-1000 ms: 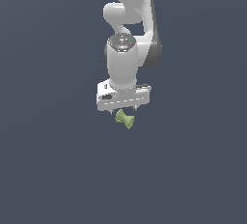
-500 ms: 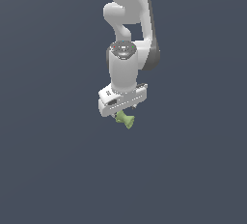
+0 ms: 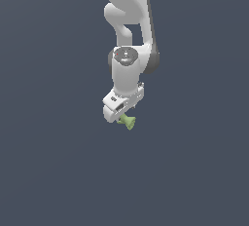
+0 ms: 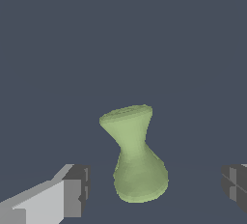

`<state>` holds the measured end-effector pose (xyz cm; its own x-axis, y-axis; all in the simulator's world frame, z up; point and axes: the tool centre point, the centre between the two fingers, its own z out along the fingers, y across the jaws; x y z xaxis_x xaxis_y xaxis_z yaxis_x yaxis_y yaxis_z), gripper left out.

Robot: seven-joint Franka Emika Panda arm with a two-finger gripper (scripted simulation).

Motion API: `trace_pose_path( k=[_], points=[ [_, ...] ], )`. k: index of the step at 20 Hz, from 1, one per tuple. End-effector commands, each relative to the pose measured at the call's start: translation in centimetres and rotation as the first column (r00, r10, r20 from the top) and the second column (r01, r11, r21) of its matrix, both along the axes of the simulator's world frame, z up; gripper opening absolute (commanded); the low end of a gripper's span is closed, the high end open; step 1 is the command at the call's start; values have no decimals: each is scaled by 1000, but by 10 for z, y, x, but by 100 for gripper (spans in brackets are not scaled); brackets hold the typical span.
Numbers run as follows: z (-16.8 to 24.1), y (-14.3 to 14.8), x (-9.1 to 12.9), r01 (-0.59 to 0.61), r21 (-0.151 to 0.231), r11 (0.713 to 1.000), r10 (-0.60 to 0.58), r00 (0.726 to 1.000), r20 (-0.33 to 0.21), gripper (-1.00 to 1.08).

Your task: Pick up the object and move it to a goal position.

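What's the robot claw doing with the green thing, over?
Gripper open, fingers apart. Green spool sits between them, untouched. Nothing in the way.

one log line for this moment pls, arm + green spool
arm: over green spool | gripper: open, fingers either side, not touching | spool: ungrasped, between fingers | goal: not visible

Plain dark grey-blue ground (image 3: 53, 171), featureless all round.

The small light-green spool-shaped object (image 3: 128, 121) (image 4: 135, 158), flared ends and narrow waist, tilts toward 11 o'clock in the wrist view.
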<state>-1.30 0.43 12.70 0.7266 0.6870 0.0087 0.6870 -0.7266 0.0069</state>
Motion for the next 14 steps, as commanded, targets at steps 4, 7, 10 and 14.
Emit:
trace_pose_path(
  k=[4, 7, 10, 14],
  points=[
    [-9, 2, -5, -126, -1, 992, 126, 992, -6, 100],
    [-12, 2, -7, -173, -1, 985, 172, 985, -8, 100],
    [-14, 3, -8, -206, -1, 979, 206, 979, -10, 100],
    [-16, 3, -9, -229, -1, 973, 229, 973, -11, 100]
  ],
)
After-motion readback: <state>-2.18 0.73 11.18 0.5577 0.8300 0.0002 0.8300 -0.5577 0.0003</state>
